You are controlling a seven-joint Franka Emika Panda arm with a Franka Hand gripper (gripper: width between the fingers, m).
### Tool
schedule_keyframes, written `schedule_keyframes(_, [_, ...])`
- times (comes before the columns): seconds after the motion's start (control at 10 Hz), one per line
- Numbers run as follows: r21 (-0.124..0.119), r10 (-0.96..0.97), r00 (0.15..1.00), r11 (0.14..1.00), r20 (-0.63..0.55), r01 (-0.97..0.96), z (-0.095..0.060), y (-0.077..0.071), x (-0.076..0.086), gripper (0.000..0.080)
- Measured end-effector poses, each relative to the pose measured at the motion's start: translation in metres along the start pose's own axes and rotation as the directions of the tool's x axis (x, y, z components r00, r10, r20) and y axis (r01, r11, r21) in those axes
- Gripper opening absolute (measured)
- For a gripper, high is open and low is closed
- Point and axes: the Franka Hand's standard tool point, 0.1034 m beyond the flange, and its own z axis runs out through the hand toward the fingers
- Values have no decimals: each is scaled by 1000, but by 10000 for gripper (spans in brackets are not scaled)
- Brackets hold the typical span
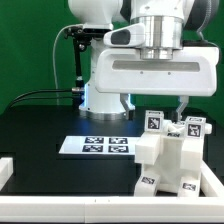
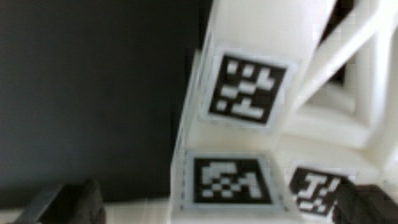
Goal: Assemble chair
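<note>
Chair [image 1: 172, 152] at lower right of ext view; wrist view adds 3 tags [image 2: 247, 88] close-up.

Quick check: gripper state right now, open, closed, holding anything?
Gripper: open, holding nothing. It sits low over the chair; both dark fingers show in the wrist view.

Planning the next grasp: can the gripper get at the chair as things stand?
Probably yes. The gripper hangs right over the chair, nothing between them. The wrist view shows the chair's tagged parts close up; both fingertips show at the frame's edge. The gripper is open.
</note>
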Motion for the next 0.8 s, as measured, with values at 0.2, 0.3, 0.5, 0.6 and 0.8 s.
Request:
schedule_keyframes(0.2, [-2,17,996,1000,87,-17,-1,7,5,649])
schedule_keyframes(0.3, [-1,16,998,1000,68,-16,-1,6,7,649])
schedule_keyframes(0.5, [-2,37,998,999,58,-37,0,6,7,623])
schedule_keyframes(0.6, [-4,66,996,998,58,-66,0,6,7,468])
schedule_keyframes(0.8, [-11,188,980,982,58,-188,1,6,7,282])
